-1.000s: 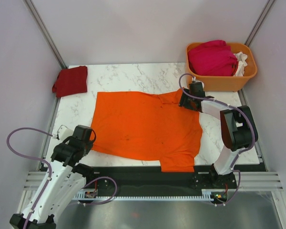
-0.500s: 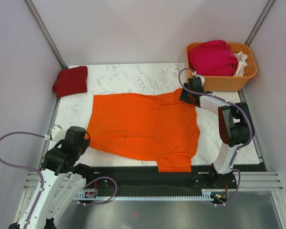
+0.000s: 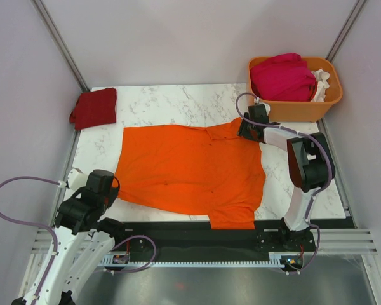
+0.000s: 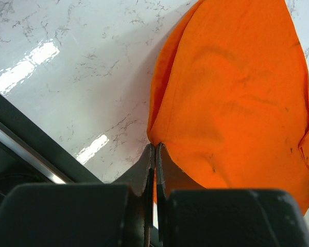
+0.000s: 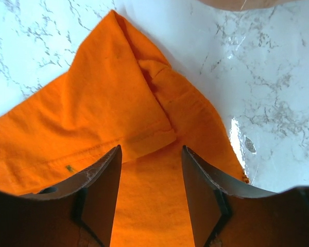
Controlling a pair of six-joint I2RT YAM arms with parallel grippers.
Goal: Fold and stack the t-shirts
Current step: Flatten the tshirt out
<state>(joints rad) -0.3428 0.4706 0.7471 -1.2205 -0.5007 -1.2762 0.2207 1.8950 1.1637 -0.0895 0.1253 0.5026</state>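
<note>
A bright orange t-shirt lies spread on the marble table. My left gripper is shut on its near left edge; in the left wrist view the orange cloth is pinched between the closed tips of the gripper. My right gripper is open above the shirt's far right corner; in the right wrist view the gripper has orange cloth between its spread fingers. A folded dark red t-shirt lies at the far left corner. A magenta t-shirt and a white one sit in the basket.
A rigid orange plastic basket stands at the table's far right, just behind my right gripper. Bare marble lies behind the orange shirt. A black rail runs along the near edge.
My left gripper has lifted the shirt's left edge a little. My right gripper has shifted slightly farther back at the right corner.
</note>
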